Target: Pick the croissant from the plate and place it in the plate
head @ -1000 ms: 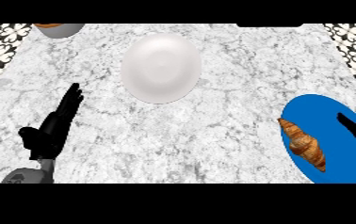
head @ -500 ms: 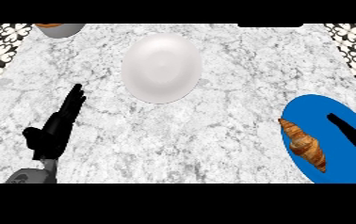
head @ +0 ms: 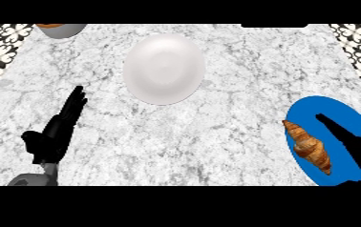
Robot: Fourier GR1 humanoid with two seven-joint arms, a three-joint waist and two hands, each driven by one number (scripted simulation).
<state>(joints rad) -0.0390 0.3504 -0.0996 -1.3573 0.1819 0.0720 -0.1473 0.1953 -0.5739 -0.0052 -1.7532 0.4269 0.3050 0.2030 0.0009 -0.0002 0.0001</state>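
Note:
A brown croissant (head: 309, 146) lies on the blue plate (head: 325, 108) at the right edge of the counter. My right hand (head: 340, 133) comes in from the right edge with straight fingers stretched over the blue plate, just right of the croissant and apart from it. A white plate (head: 165, 68) sits at the upper middle of the counter, holding nothing. My left hand (head: 56, 133) rests at the lower left, open, fingers pointing up.
A grey bowl (head: 62, 29) with something orange-brown in it stands at the top left corner. The marble counter (head: 211, 140) stretches between the two plates. Patterned strips run along both upper corners.
My right hand has slid further in over the blue plate toward the croissant. The left hand, both plates and the croissant have stayed put.

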